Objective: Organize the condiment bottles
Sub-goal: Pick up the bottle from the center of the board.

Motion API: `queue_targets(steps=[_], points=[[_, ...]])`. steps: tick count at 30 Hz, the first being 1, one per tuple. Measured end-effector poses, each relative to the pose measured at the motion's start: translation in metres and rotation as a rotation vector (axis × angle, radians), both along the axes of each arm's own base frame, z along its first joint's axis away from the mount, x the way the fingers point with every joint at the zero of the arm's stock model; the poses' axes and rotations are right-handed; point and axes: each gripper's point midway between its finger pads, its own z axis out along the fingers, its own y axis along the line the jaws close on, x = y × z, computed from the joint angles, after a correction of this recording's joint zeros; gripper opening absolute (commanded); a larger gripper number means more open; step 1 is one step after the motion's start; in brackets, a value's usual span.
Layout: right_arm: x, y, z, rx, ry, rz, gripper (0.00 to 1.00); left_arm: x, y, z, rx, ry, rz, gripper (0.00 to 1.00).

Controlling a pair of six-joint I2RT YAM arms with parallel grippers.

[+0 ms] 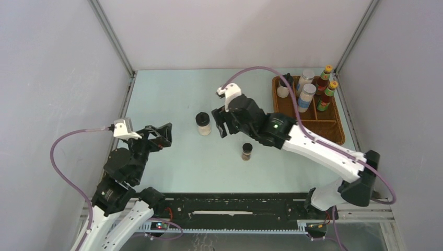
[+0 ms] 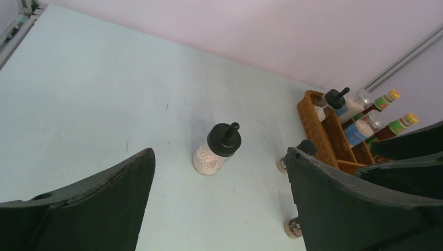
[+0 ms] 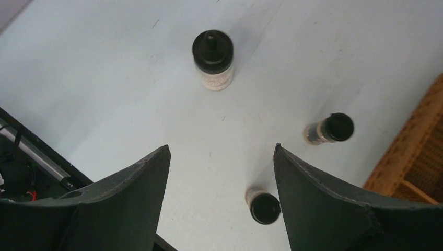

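Note:
A black-lidded white jar (image 1: 203, 124) stands mid-table; it also shows in the left wrist view (image 2: 218, 150) and the right wrist view (image 3: 212, 60). One tiny dark jar (image 1: 247, 151) stands in front of my right arm. The right wrist view shows two tiny dark jars (image 3: 330, 129) (image 3: 264, 205). My right gripper (image 1: 219, 124) is open and empty, just right of the white jar. My left gripper (image 1: 168, 136) is open and empty, left of it. In the wicker tray (image 1: 334, 123) stand two red sauce bottles (image 1: 325, 78) (image 1: 328, 95), two silver-lidded jars (image 1: 306, 79) (image 1: 306, 97) and a second black-lidded jar (image 1: 283, 86).
The tray sits at the table's back right, against the right wall. Grey walls close the table on three sides. A black rail (image 1: 235, 212) with the arm bases runs along the near edge. My right arm (image 1: 313, 144) stretches across the table's right half.

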Motion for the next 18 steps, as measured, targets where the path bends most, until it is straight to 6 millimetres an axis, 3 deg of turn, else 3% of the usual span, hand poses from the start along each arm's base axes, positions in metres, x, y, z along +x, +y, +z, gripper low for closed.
queue_targets(steps=[5,11,18], points=[[0.004,0.031,-0.025,-0.043,0.072,0.058,0.81,-0.004,0.008,0.002,0.045,0.019,0.022,1.0],[0.014,0.063,-0.022,-0.024,0.094,0.102,0.81,-0.007,0.018,0.003,0.106,0.026,0.053,1.0],[0.022,0.071,-0.026,-0.037,0.114,0.103,0.81,-0.002,0.02,-0.005,0.172,0.056,0.065,1.0]])
